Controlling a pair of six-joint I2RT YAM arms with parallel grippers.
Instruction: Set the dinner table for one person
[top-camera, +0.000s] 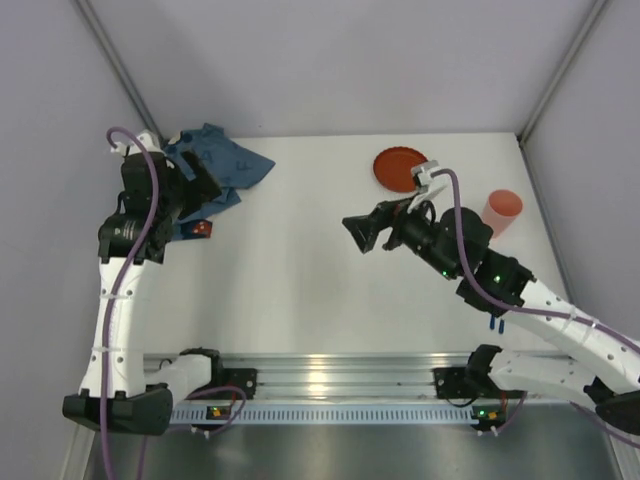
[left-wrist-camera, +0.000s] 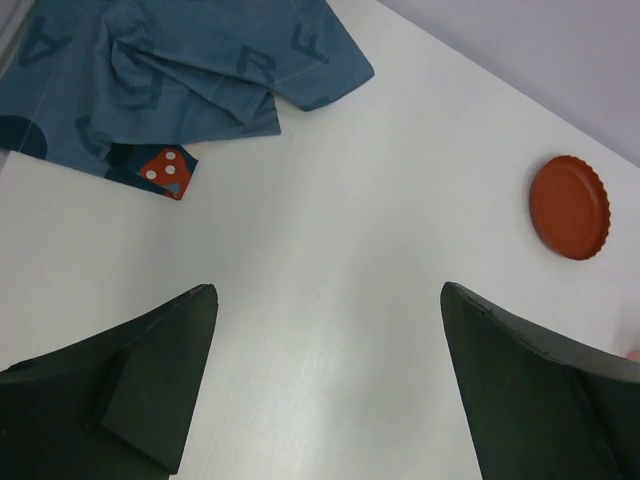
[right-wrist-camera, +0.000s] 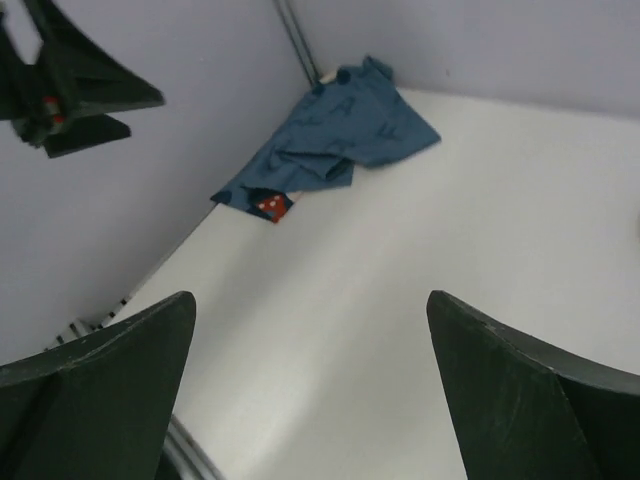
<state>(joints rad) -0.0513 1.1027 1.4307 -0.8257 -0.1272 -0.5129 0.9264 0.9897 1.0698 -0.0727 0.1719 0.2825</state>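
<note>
The white dinner table (top-camera: 300, 270) fills the top view. A crumpled blue cloth mat (top-camera: 222, 160) printed with letters lies at the far left corner; it also shows in the left wrist view (left-wrist-camera: 190, 70) and the right wrist view (right-wrist-camera: 335, 140). A red scalloped plate (top-camera: 399, 168) lies at the far right, also seen in the left wrist view (left-wrist-camera: 570, 207). A pink cup (top-camera: 502, 211) stands right of it. My left gripper (top-camera: 205, 187) is open and empty above the cloth's near edge (left-wrist-camera: 328, 292). My right gripper (top-camera: 360, 233) is open and empty, raised over mid-table (right-wrist-camera: 310, 298).
A red patch with white dots (left-wrist-camera: 165, 171) sits at the cloth's near corner. Grey walls close the table on the left, far and right sides. An aluminium rail (top-camera: 330, 375) runs along the near edge. A small blue item (top-camera: 494, 323) shows under the right arm.
</note>
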